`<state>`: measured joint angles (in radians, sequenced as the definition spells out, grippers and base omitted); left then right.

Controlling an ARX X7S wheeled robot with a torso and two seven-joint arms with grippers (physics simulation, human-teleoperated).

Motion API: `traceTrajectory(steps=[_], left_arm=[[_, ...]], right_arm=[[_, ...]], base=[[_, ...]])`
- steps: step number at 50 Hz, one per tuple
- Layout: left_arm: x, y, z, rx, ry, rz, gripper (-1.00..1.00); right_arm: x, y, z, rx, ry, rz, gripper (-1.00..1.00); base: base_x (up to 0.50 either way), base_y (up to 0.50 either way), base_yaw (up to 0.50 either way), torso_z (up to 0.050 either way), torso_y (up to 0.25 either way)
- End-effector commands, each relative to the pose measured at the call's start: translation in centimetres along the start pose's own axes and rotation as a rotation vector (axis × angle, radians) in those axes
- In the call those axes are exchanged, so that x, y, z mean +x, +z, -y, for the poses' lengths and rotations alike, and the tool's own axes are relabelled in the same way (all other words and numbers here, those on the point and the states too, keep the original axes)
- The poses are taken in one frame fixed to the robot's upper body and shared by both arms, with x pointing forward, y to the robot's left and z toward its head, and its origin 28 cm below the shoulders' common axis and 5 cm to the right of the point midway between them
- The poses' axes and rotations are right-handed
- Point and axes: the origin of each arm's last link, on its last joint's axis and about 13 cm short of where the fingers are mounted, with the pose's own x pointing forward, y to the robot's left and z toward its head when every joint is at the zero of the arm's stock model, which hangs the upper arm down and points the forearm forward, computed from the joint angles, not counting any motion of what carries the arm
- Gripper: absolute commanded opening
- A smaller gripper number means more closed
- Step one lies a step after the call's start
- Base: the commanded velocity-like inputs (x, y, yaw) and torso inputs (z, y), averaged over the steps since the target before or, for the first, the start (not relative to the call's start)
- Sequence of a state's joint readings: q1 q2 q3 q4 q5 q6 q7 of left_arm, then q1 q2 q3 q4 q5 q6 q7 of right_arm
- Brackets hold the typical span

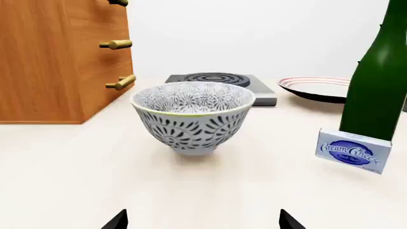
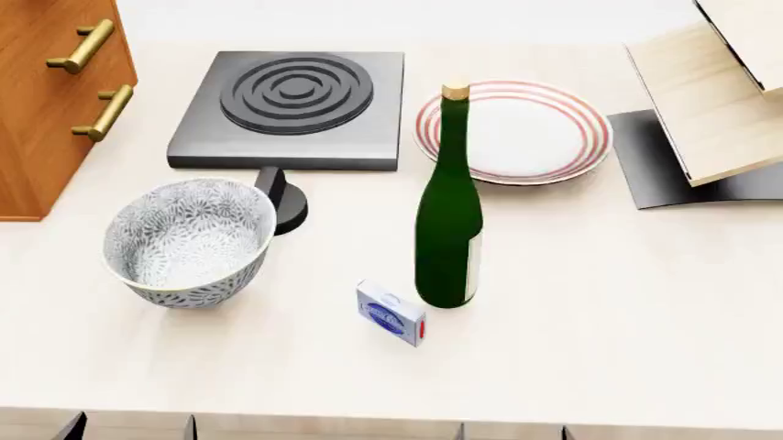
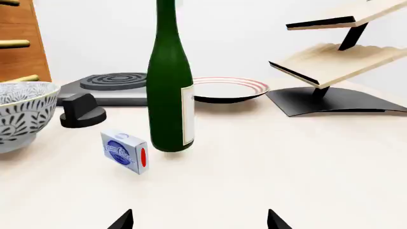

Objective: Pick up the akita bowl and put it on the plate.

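White with a dense grey-black floral pattern, the deep akita bowl (image 2: 187, 241) stands upright on the cream counter (image 2: 588, 302), left of a blue cream-cheese box (image 2: 391, 313) and a tall green bottle (image 2: 449, 220). Behind the bottle lies the flat red-ringed white plate (image 2: 533, 131), bare. Left gripper (image 1: 202, 222) and right gripper (image 3: 199, 220) show wide-set fingertips, holding nothing.

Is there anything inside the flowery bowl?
No. The akita bowl looks empty: only its grey-black pattern shows inside. The near inner wall is hidden by its rim in both views, and nothing pokes out.
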<state>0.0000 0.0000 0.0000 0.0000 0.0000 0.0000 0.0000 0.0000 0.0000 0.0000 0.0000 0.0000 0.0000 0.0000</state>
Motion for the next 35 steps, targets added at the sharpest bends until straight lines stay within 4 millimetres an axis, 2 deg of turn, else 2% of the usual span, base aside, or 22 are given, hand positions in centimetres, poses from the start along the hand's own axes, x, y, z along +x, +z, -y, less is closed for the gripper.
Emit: traceTrajectory(steps=[1, 13, 18, 24, 35], left_arm=[[0.0, 0.0, 0.0, 0.000, 0.000, 0.000, 1.00], [0.8, 0.5, -0.3, -0.030, 0.003, 0.017, 1.00], [1.1, 2.6, -0.3, -0.011, 0.007, 0.098, 1.00], [0.9, 7.2, -0.8, -0.019, 0.014, 0.245, 1.00], [0.5, 10.2, -0.8, -0.020, 0.001, 0.359, 1.00]], right_arm=[[0.0, 0.0, 0.0, 0.000, 0.000, 0.000, 1.00], [0.9, 0.0, 0.1, -0.010, -0.027, 0.014, 1.00], [1.5, 1.8, 0.2, -0.015, -0.041, 0.087, 1.00], [2.3, 4.5, 0.3, 0.001, -0.066, 0.176, 1.00], [2.2, 7.6, 0.0, 0.030, -0.051, 0.282, 1.00]], base=[[0.00, 0.00, 0.00, 0.000, 0.000], [0.00, 0.00, 0.00, 0.000, 0.000], [0.00, 0.00, 0.00, 0.000, 0.000], [0.00, 0.00, 0.00, 0.000, 0.000], [0.00, 0.00, 0.00, 0.000, 0.000]])
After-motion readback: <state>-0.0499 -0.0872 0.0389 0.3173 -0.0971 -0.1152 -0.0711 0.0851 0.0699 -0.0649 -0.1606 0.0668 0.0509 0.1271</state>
